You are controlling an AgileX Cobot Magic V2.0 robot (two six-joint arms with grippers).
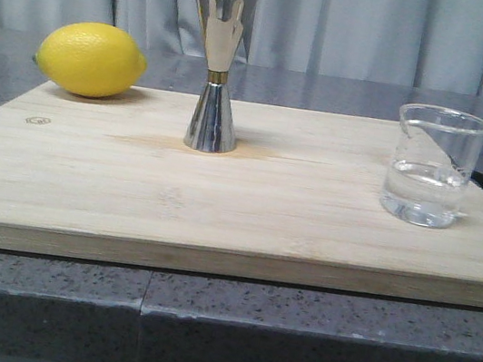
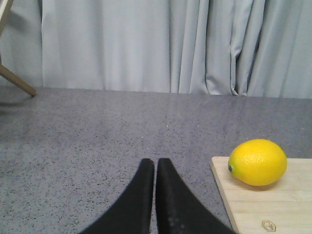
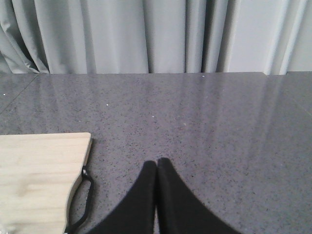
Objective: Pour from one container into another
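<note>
We see the small clear glass beaker (image 1: 434, 166), part-filled with clear liquid, upright near the right end of the pale wooden board (image 1: 219, 205) on the grey speckled bench (image 3: 204, 112), well apart from the shiny metal jigger (image 1: 217, 67). Our left gripper (image 2: 155, 163) and right gripper (image 3: 157, 163) hover over bare bench beside the board, jaws pressed together and empty. The beaker's scale marks are too faint to read.

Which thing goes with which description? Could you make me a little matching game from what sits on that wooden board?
Things:
1. lemon
2. jigger
3. beaker
4. left gripper

Descriptions:
A. clear glass, partly filled with clear liquid, on the board's right side
B. black fingers pressed together, holding nothing, over the grey counter
C. yellow, lying at the board's far left corner
D. shiny metal, standing upright near the middle of the board

Pairs: 1-C, 2-D, 3-A, 4-B
</note>
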